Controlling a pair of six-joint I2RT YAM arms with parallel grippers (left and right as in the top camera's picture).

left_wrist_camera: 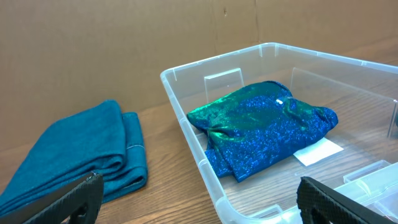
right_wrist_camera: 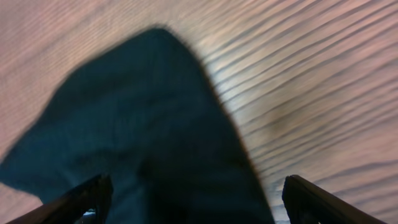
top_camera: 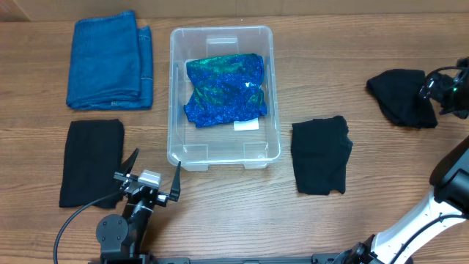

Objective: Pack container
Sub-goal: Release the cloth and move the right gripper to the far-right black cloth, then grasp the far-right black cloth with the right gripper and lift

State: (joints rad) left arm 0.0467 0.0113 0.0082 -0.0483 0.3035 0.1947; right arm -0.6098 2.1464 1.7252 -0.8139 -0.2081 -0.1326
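**Both grippers open; one cloth lies in the container**

Left gripper (top_camera: 152,170) sits at the lower left of the overhead view with its fingers spread wide and nothing between them; it faces the near end of the container (top_camera: 173,103). Right gripper (top_camera: 445,89) is at the far right edge; its wrist view is blurred, yet both fingers stand well apart over a crumpled black cloth (right_wrist_camera: 155,137) without pinching it.

The container is a clear rectangular bin with rounded corners and a rim, standing upper centre on the table (top_camera: 220,213); inside lies a shiny blue-green cloth (top_camera: 223,89), loosely bunched, with a white label (top_camera: 246,125) showing on the base just beside it.

The table is brown wood grain; in the left wrist view a plain cardboard wall (left_wrist_camera: 93,50) rises behind it.

A folded blue towel (top_camera: 110,62) lies at upper left, near the bin; a flat black cloth (top_camera: 91,163) lies at lower left, beside the left gripper; another black cloth (top_camera: 320,155) lies just right of the bin.
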